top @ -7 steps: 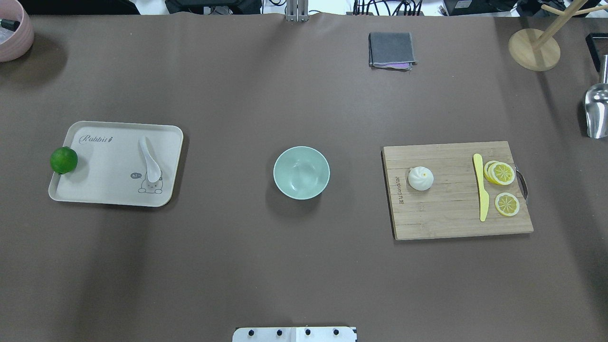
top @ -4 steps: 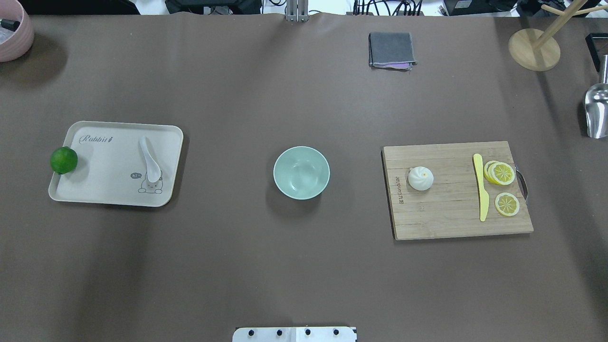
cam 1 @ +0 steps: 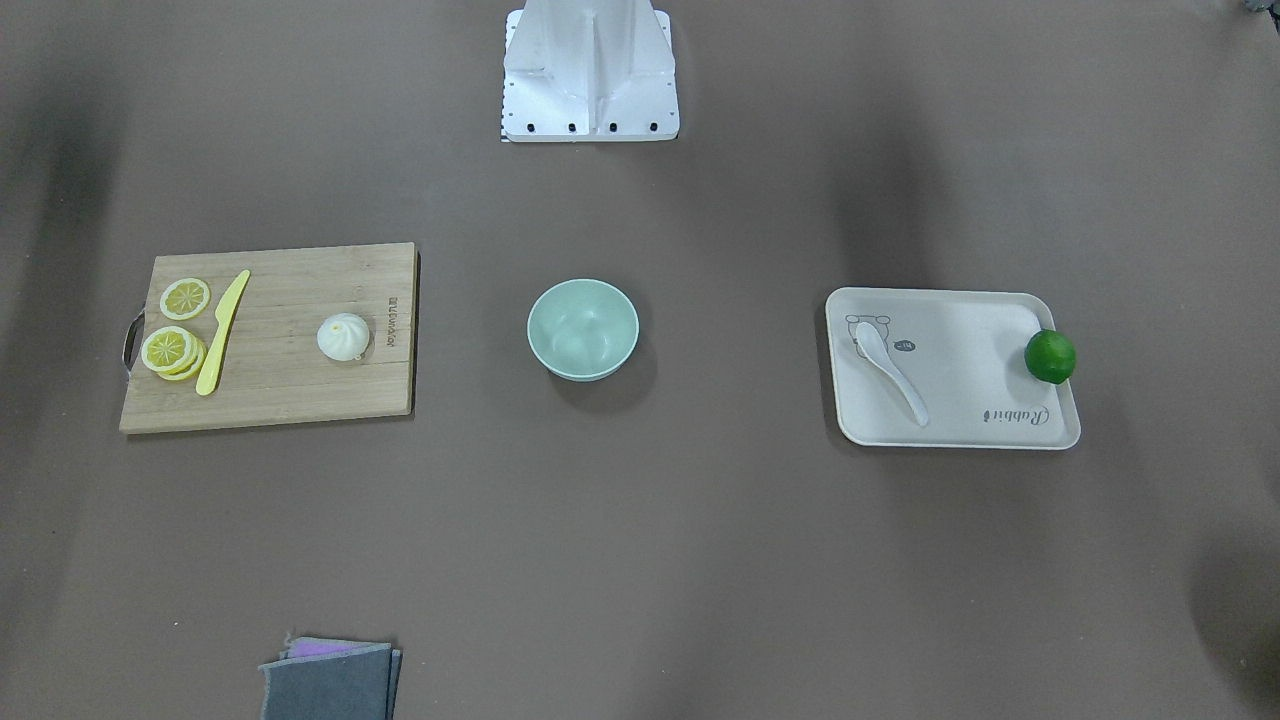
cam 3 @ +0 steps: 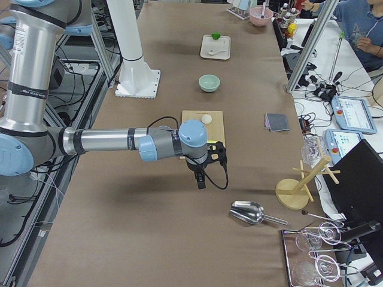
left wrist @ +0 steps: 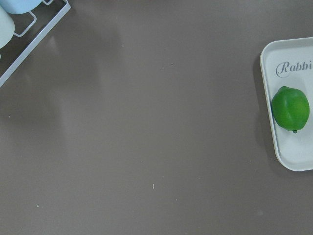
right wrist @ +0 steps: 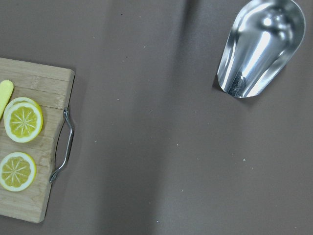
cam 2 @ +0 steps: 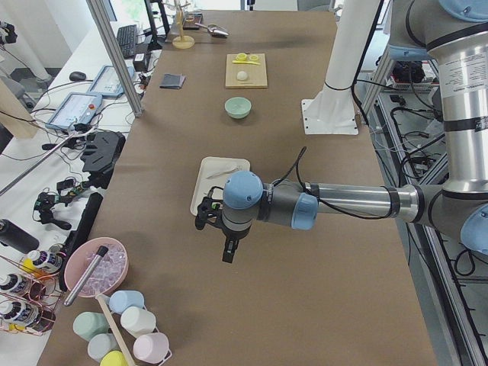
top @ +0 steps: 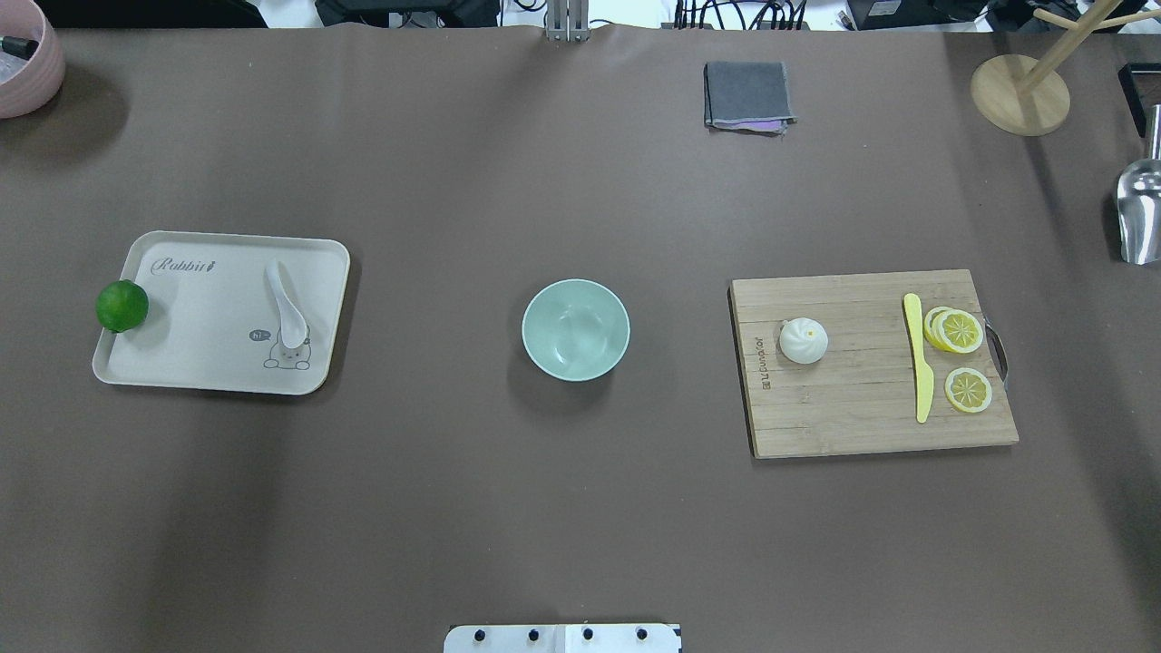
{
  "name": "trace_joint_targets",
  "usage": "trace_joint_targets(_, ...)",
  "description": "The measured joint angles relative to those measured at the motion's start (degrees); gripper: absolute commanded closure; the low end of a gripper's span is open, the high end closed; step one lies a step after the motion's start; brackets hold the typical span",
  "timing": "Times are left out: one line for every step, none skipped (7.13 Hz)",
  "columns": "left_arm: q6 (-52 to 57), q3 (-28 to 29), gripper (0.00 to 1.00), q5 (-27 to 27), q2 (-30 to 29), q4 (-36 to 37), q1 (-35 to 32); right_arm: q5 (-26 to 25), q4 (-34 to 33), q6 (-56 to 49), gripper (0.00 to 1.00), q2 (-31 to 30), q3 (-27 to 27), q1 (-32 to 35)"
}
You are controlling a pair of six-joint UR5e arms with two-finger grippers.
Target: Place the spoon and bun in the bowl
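Note:
The white spoon [top: 287, 313] lies on the beige tray [top: 200, 354] at the left. The white pleated bun [top: 804, 341] sits on the wooden cutting board [top: 853, 408] at the right. The empty mint-green bowl [top: 575, 330] stands between them at the table's middle. Neither gripper shows in the overhead or front view. The left gripper [cam 2: 219, 223] shows only in the exterior left view, above the table beyond the tray's lime end. The right gripper [cam 3: 204, 162] shows only in the exterior right view, beyond the board's handle end. I cannot tell whether either is open or shut.
A green lime [top: 121, 306] rests on the tray's left edge. A yellow knife [top: 920, 363] and lemon slices [top: 957, 331] lie on the board. A metal scoop [right wrist: 259, 46], a wooden stand [top: 1020, 91], a folded grey cloth [top: 747, 95] and a pink bowl [top: 23, 63] stand near the table's edges.

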Motion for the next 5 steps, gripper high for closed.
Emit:
trace_joint_targets(0.0,0.0,0.02,0.0,-0.1,-0.1,0.0,0.8,0.0,-0.1,0.00,-0.1,0.2,-0.1)
trace_joint_targets(0.0,0.0,0.02,-0.2,-0.2,-0.1,0.0,1.2,0.0,-0.2,0.00,-0.2,0.3,-0.1)
trace_joint_targets(0.0,-0.1,0.02,-0.5,-0.4,-0.3,0.1,1.1,0.1,-0.2,0.00,-0.2,0.3,-0.1)
trace_joint_targets(0.0,-0.2,0.02,-0.7,-0.6,-0.7,0.1,0.7,0.2,-0.1,0.00,-0.2,0.2,-0.2)
trace_joint_targets(0.0,-0.2,0.02,-0.9,-0.7,-1.3,0.1,0.5,0.6,0.0,0.00,-0.1,0.1,-0.4)
